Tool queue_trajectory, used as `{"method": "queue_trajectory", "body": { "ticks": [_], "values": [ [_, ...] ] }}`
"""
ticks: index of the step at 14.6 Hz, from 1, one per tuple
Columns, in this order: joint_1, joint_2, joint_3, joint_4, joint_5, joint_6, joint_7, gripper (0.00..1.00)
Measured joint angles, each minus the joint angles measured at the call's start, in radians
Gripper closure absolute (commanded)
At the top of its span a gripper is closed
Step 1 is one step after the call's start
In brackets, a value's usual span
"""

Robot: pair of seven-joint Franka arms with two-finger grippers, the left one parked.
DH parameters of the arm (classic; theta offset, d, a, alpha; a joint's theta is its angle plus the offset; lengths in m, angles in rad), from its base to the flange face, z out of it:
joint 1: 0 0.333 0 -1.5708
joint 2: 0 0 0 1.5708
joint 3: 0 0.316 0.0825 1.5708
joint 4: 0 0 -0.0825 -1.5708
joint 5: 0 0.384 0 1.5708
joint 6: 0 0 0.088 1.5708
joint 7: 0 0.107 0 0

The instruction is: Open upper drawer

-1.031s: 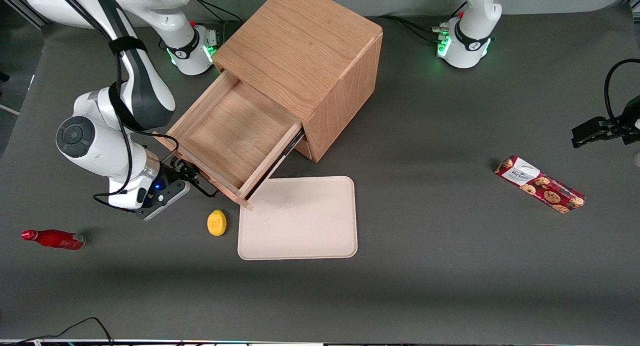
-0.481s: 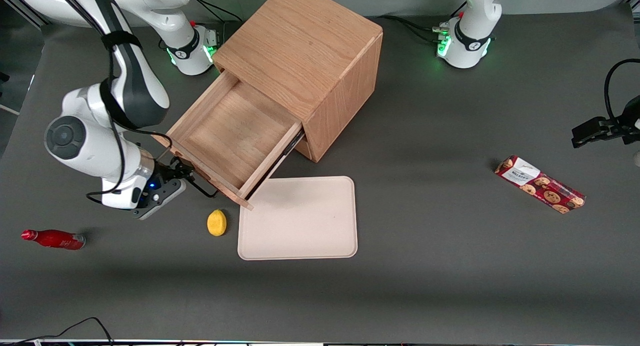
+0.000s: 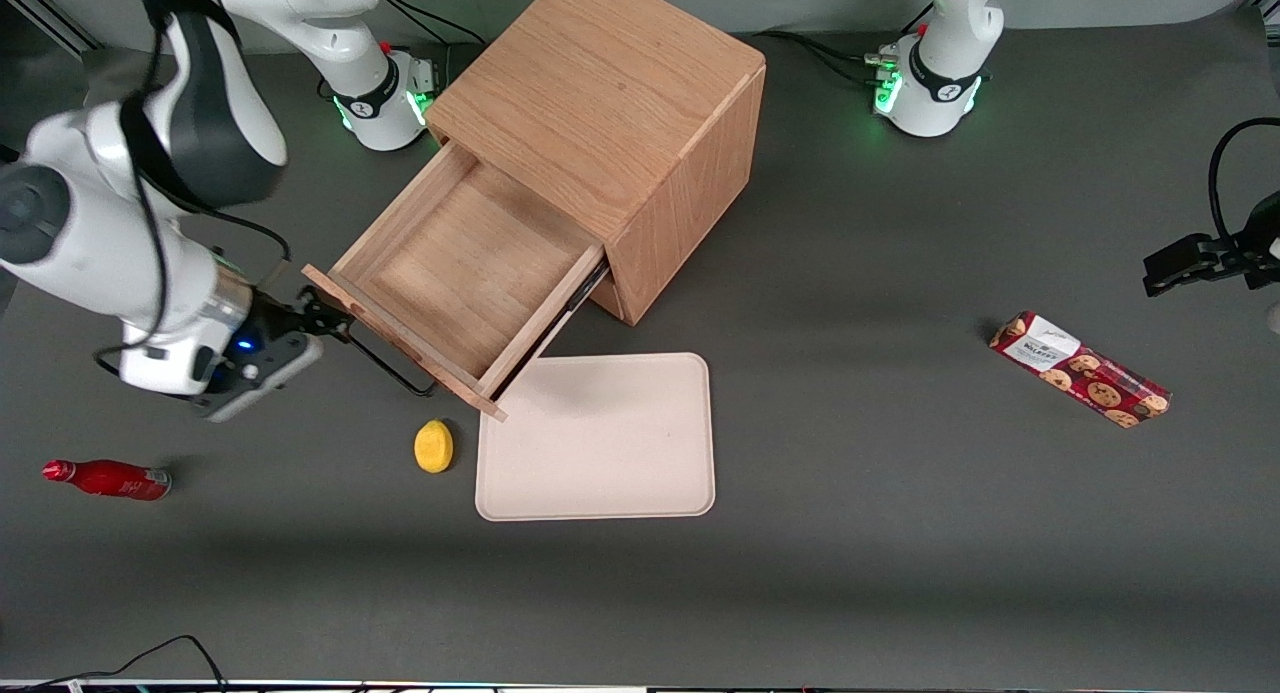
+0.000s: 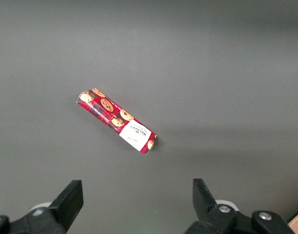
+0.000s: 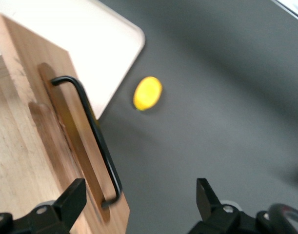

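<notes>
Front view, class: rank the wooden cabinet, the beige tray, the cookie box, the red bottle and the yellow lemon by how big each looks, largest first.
1. Wooden cabinet
2. Beige tray
3. Cookie box
4. Red bottle
5. Yellow lemon

The right gripper hangs open beside the pulled-out upper drawer, off its handle.

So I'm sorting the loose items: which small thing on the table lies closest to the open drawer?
The yellow lemon, just nearer the camera than the upper drawer. The red bottle and cookie box lie much farther off. The gripper is open beside the handle.
</notes>
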State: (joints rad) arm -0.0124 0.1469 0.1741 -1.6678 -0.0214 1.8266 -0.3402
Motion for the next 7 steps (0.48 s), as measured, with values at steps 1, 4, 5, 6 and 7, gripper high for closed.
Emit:
{"method": "queue_trajectory", "body": {
  "ticks": [1,4,5,6,7],
  "values": [
    [-0.001,-0.033,-0.028,0.006,0.000,-0.025,0.051,0.00],
    [-0.001,-0.133,-0.115,0.012,0.000,-0.112,0.179,0.00],
    [0.002,-0.162,-0.149,0.012,0.011,-0.147,0.197,0.00],
    [0.007,-0.188,-0.192,0.011,0.039,-0.175,0.211,0.00],
    [0.012,-0.211,-0.237,0.010,0.069,-0.196,0.220,0.00]
  ]
}}
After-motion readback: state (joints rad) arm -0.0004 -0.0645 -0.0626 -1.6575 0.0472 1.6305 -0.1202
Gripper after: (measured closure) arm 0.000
